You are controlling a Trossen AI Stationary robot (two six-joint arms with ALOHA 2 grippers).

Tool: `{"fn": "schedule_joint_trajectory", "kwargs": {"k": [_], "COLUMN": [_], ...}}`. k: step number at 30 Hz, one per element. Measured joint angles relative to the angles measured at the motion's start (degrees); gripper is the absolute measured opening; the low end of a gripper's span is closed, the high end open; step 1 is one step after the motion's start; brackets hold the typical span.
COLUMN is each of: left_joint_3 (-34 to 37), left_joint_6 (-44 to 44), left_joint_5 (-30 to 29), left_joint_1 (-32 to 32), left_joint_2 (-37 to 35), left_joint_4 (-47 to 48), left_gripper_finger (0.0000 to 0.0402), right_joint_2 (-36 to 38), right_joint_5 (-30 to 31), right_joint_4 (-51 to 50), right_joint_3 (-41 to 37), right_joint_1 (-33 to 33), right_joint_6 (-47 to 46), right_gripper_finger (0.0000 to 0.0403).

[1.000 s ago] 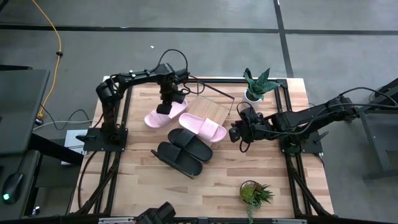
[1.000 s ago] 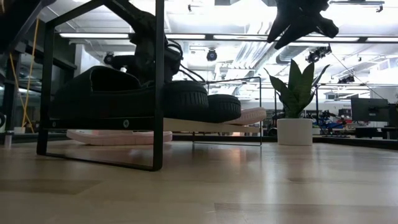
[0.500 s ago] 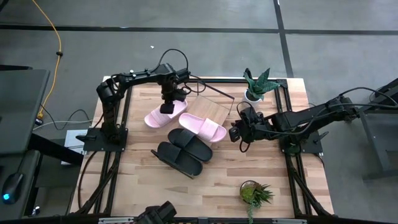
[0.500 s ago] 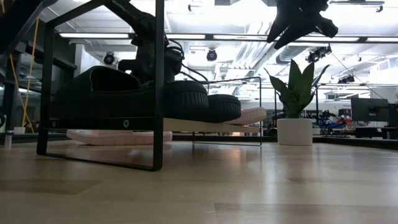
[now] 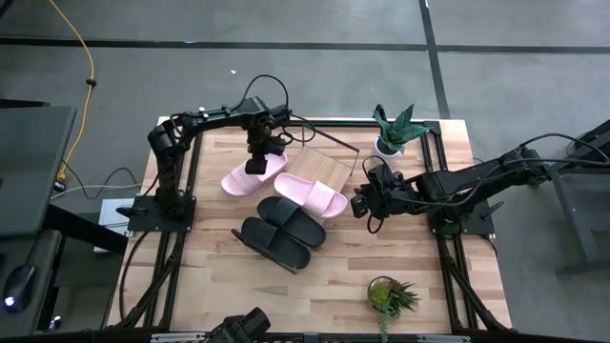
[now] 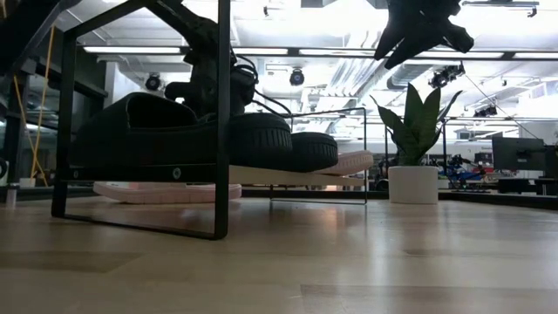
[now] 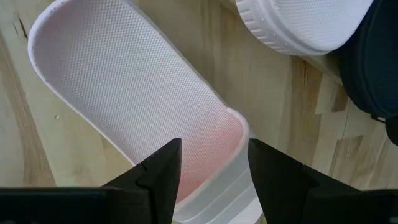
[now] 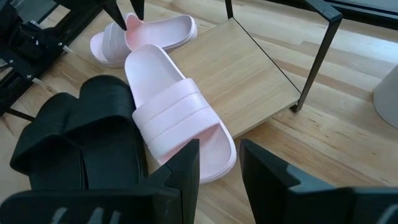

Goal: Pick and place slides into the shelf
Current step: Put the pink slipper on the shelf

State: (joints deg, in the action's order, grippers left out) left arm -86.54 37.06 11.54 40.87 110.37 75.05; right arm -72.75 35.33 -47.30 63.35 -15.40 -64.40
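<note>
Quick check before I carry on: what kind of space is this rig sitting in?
Probably a lab or workshop, not a home. The low view shows an open ceiling with strip lights and ducting, with equipment benches behind the table. From above: grey concrete floor and a yellow cable trailing across it.

2 dark, jointed arms point(image 5: 205, 122) point(image 5: 477, 178) trailing looped black cables, each ending in black angular jaws.

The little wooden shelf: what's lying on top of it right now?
One pale pink slide lies partly on the shelf, its front end overhanging onto the table. The two black slides are on the board too. The other pink slide is beside it. What lies beneath the board isn't visible.
</note>
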Motion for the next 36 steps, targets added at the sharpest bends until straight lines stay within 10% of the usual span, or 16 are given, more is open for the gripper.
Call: {"fn": "schedule_joint_trajectory", "kwargs": {"k": [36], "left_joint_3": [0.0], "left_joint_6": [6.5], "left_joint_5": [2.2], "left_joint_1": [3.4], "left_joint_2": [5.4], "left_joint_4": [4.8], "left_gripper_finger": [0.0172], "right_joint_2": [0.0], "right_joint_5": [-0.7], "right_joint_4": [0.4], "right_joint_3": [0.0], "right_joint_1": [0.0], "right_joint_6": [0.0], "right_gripper_finger": [0.0105]}}
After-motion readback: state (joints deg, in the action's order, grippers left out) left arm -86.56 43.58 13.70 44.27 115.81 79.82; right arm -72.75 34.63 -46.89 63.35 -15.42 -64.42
